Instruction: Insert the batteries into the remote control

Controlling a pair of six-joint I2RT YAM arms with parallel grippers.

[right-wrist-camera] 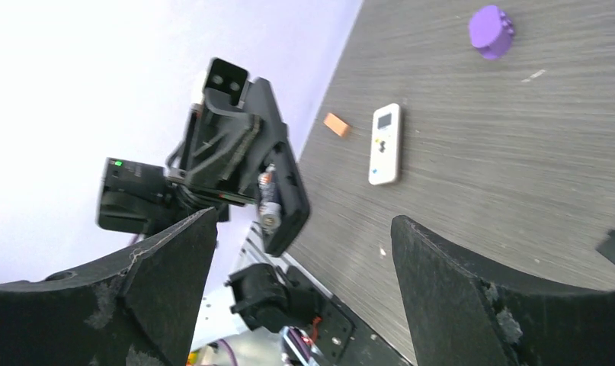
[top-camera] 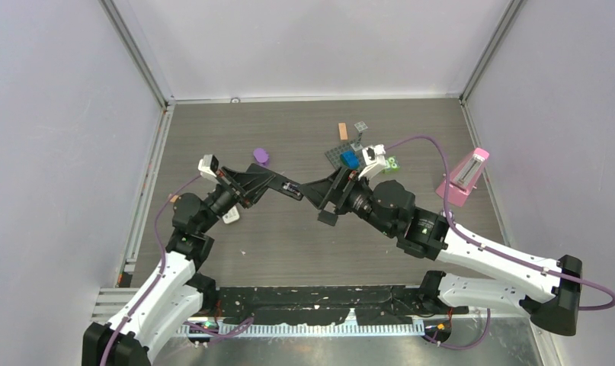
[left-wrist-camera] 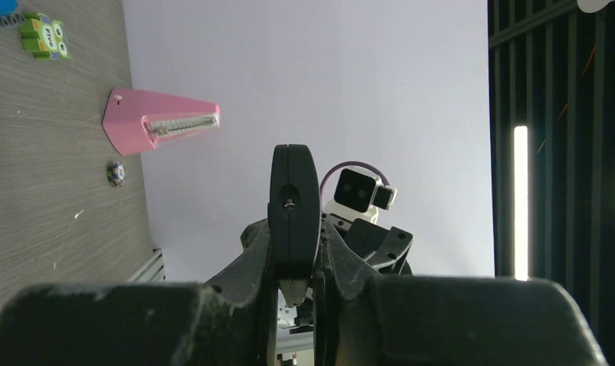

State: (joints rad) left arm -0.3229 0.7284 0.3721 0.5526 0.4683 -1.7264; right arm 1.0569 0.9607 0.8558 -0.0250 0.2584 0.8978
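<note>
Two arms face each other above the middle of the grey surface point(top-camera: 289, 252). From overhead, the left tool point(top-camera: 283, 187) is pressed together on the black remote control point(top-camera: 292, 190), holding it off the surface. The right tool point(top-camera: 320, 204) stands just beside the remote's free end with its jaws spread wide, holding nothing. The battery bay can be seen from that view.

The right wrist view also looks into it: one battery point(right-wrist-camera: 269, 197), dark with silvery ends, lies in the open compartment of the held remote. The same view shows a white remote point(right-wrist-camera: 385, 143) lying flat on the surface, a small orange block point(right-wrist-camera: 336, 124) near it, and a purple piece point(right-wrist-camera: 492, 30) farther off.

The left wrist view sees the black remote edge-on, clamped from both sides. It also shows a pink metronome point(left-wrist-camera: 159, 122) and a green toy point(left-wrist-camera: 46, 36) together on the surface.
</note>
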